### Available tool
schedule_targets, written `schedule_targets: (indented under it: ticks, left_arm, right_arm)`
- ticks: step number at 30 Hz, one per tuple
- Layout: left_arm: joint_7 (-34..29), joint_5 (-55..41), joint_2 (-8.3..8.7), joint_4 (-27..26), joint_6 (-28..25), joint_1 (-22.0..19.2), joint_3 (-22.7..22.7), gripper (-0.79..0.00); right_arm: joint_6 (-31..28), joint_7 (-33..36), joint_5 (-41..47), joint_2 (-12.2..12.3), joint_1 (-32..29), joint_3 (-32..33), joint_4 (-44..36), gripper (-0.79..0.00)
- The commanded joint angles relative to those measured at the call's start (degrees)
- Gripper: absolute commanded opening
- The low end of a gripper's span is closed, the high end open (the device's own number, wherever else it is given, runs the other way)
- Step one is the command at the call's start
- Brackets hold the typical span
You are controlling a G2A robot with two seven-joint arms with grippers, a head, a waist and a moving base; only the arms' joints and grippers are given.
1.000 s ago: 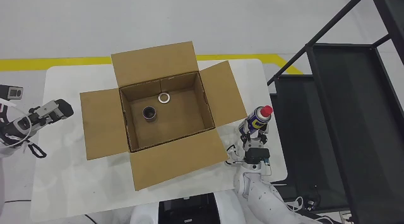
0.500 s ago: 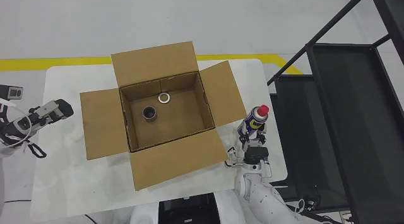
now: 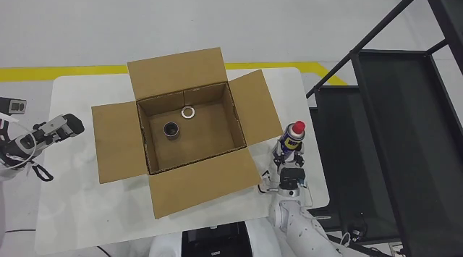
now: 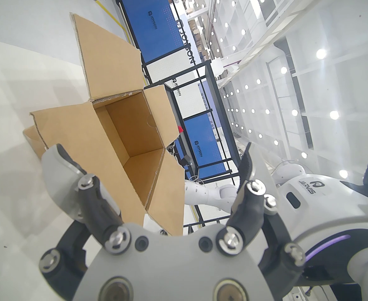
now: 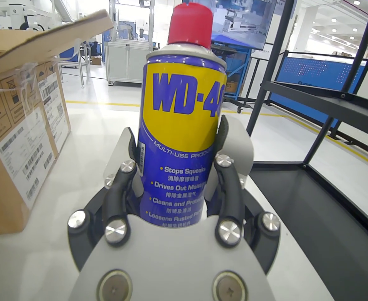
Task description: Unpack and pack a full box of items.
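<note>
An open cardboard box [image 3: 192,132] stands mid-table with its four flaps spread out. Inside it lie a dark roll [image 3: 171,130] and a white ring [image 3: 188,112]. A blue and yellow spray can [image 3: 292,139] with a red cap stands upright near the table's right edge, beside the box's right flap. My right gripper [image 5: 179,151] is shut on the spray can [image 5: 181,120], fingers on both sides of its lower body. At the table's left edge my left gripper [image 4: 152,164] is open and holds nothing, facing the box [image 4: 130,133].
The white table [image 3: 79,192] has bare room left of and in front of the box. A black metal shelf rack [image 3: 405,112] stands close on the right, next to the spray can.
The spray can and my right gripper have shifted slightly toward the box and lowered a little. The left arm and the box have stayed still.
</note>
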Motion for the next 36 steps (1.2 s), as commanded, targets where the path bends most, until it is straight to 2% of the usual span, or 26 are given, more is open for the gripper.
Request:
schedule_targets:
  ticks: [1,17,36]
  left_arm:
    - [0.0,0.0,0.0,0.0,0.0,0.0,0.0,0.0]
    - [0.0,0.0,0.0,0.0,0.0,0.0,0.0,0.0]
    - [0.0,0.0,0.0,0.0,0.0,0.0,0.0,0.0]
  right_arm:
    - [0.73,0.43,0.32,-0.29,0.79,-0.24,1.19,-0.785]
    - [1.6,-0.77,1.91,-1.42,4.85,0.25,8.6,-0.785]
    - [0.64,-2.36,1.08,-1.7,4.16,0.87,9.09,-0.785]
